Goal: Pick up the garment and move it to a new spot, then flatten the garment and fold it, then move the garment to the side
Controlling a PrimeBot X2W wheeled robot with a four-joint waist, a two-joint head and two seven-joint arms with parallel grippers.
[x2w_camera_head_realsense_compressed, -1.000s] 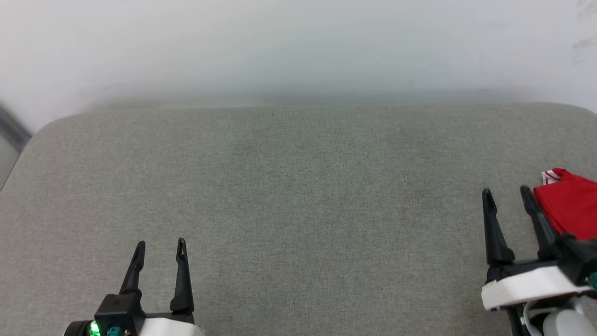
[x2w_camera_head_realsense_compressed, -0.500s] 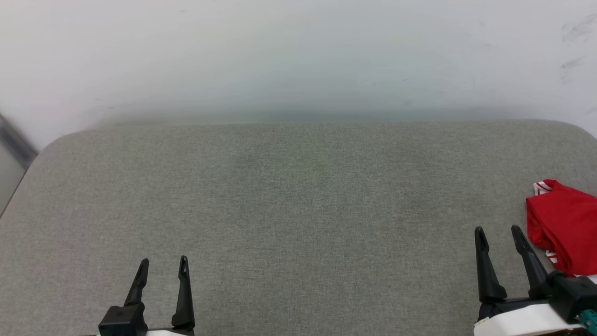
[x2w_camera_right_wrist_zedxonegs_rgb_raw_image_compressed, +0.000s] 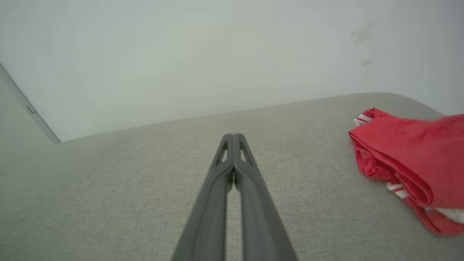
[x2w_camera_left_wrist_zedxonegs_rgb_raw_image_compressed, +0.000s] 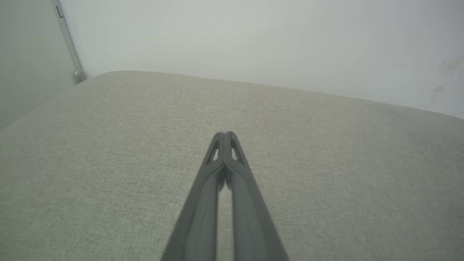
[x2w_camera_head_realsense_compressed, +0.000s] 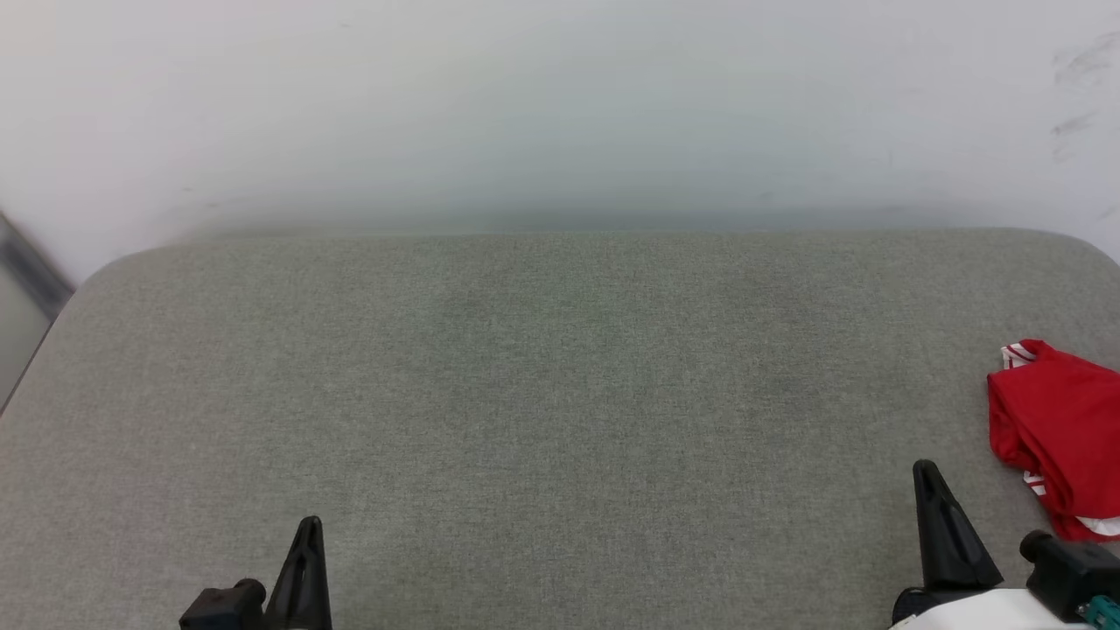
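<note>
The garment (x2w_camera_head_realsense_compressed: 1054, 429), red with red-and-white striped trim, lies folded in a bundle at the right edge of the grey cushioned surface (x2w_camera_head_realsense_compressed: 560, 394). In the right wrist view the garment (x2w_camera_right_wrist_zedxonegs_rgb_raw_image_compressed: 413, 159) sits to the right of the fingers, apart from them. My right gripper (x2w_camera_head_realsense_compressed: 927, 477) is at the lower right, left of the garment, shut with nothing in it; its fingertips (x2w_camera_right_wrist_zedxonegs_rgb_raw_image_compressed: 233, 139) are pressed together. At the lower left my left gripper (x2w_camera_head_realsense_compressed: 308, 529) is shut and holds nothing, its tips (x2w_camera_left_wrist_zedxonegs_rgb_raw_image_compressed: 225, 137) touching.
A pale wall (x2w_camera_head_realsense_compressed: 560, 105) rises behind the surface's rounded far edge. A grey metal strip (x2w_camera_left_wrist_zedxonegs_rgb_raw_image_compressed: 67, 36) runs along the wall at the left corner.
Both grippers have shut from open and drawn back toward the near edge. The right gripper has left the garment, which stays at the right edge. The camera has tilted slightly.
</note>
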